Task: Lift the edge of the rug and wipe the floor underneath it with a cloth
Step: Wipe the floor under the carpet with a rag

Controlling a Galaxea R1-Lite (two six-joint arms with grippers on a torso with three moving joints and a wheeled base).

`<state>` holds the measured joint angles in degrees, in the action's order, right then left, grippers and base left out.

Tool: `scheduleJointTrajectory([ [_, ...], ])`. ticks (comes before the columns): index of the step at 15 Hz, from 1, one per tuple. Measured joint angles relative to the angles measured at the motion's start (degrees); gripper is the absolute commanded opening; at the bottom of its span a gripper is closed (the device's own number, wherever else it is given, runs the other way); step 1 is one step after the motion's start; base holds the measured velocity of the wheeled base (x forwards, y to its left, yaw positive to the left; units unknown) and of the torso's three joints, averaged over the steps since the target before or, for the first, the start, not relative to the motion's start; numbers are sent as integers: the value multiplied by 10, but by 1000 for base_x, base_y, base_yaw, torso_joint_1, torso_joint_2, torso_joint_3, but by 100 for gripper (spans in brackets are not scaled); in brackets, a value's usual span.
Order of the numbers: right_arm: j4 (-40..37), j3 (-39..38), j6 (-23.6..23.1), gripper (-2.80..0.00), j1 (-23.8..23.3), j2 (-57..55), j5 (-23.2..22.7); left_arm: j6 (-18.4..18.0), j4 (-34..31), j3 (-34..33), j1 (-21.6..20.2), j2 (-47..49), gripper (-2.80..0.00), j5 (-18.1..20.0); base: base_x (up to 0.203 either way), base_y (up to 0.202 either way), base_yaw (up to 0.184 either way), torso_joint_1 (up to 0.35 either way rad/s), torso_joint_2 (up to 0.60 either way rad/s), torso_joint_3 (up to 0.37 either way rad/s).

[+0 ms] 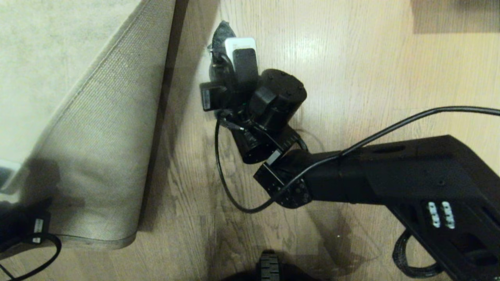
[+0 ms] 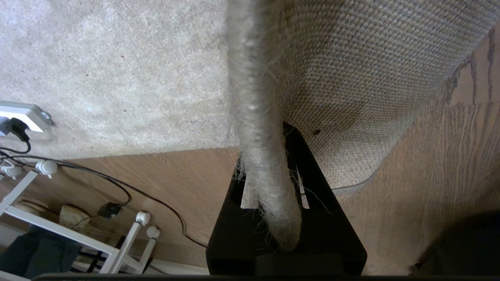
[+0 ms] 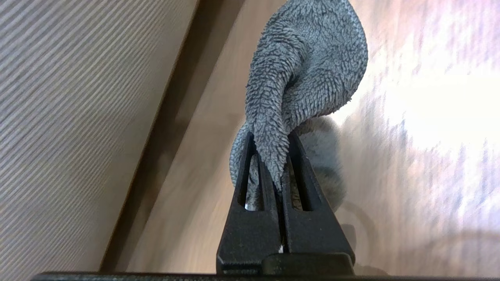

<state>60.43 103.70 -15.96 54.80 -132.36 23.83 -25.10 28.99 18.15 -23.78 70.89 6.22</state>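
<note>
Head view, largest to smallest. Floor (image 1: 371,78): light wood-grain planks w/ a bright sheen patch at upper centre, filling centre and right of frame. Rug (image 1: 47,50): pale mottled pile at upper left; its rug edge (image 1: 105,128) is folded back and raised, woven tan backing facing up, running from top centre-left down to a rounded corner at lower left, casting a dark shadow strip on the planks just beside it. Right arm (image 1: 390,175): black, enters from lower right, reaching up-left to centre of frame, a black cable looped beneath it. Left pincer (image 2: 269,195): at the lower-left corner of the head view; in the left wrist view it is clamped on the rug edge, the pile border pinched betw. both fingers, frayed threads at the grip. Right pincer (image 3: 269,156): at upper centre of the head view, over bare floor right of the lifted border; closed on the cloth (image 3: 308,74), a grey terry rag bunched ahead of the fingertips. Power strip (image 2: 23,115): white, lying on the rug pile, left wrist view only.
</note>
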Motion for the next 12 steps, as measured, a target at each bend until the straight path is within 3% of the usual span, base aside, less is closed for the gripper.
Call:
scheduleJointTrajectory([
  [12,163,-201,4,-280,97,-85,2,0,0,0,0,0,-280,0,0,0,0,0,0,0],
])
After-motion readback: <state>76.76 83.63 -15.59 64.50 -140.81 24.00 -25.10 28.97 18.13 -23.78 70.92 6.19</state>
